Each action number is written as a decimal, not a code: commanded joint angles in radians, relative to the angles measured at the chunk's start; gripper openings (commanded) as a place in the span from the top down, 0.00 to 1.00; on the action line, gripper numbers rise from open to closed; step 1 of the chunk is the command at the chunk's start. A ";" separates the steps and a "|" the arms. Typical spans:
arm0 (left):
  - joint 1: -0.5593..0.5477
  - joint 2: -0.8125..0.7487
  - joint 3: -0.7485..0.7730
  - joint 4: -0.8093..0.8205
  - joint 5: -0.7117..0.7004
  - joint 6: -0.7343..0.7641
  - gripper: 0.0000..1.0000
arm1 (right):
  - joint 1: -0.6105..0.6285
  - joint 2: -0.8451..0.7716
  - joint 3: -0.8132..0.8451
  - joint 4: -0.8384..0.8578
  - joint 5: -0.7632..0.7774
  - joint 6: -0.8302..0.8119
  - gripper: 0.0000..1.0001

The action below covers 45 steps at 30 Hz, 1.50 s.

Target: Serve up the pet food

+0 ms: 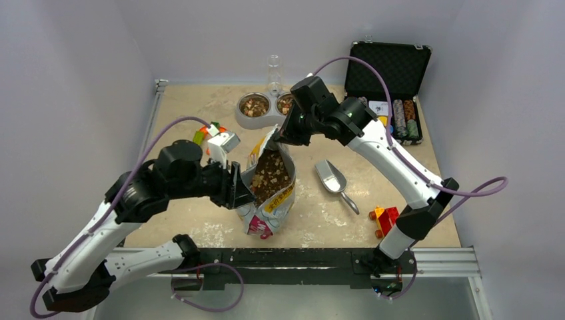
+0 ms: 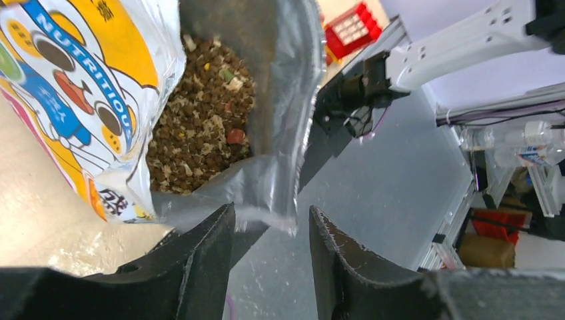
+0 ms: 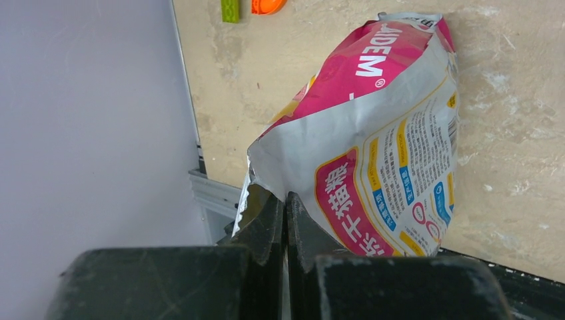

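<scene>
While the right gripper point(image 1: 285, 135) is pinching the bag's point(image 1: 268, 215) upper rim at frame centre, the left gripper point(image 1: 245, 192) is hanging spread at its left rim; kibble point(image 1: 270, 175) is sitting inside.

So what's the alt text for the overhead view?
An open foil bag of pet food sits centre frame; a robot's right gripper pinches its far edge and its left gripper, jaws apart, meets the bag's left edge. A filled double bowl stands behind, a metal scoop beside.
</scene>
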 commanded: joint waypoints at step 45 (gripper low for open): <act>-0.137 0.047 -0.012 -0.075 -0.201 0.190 1.00 | -0.453 0.070 -0.219 0.698 -1.214 -1.040 0.16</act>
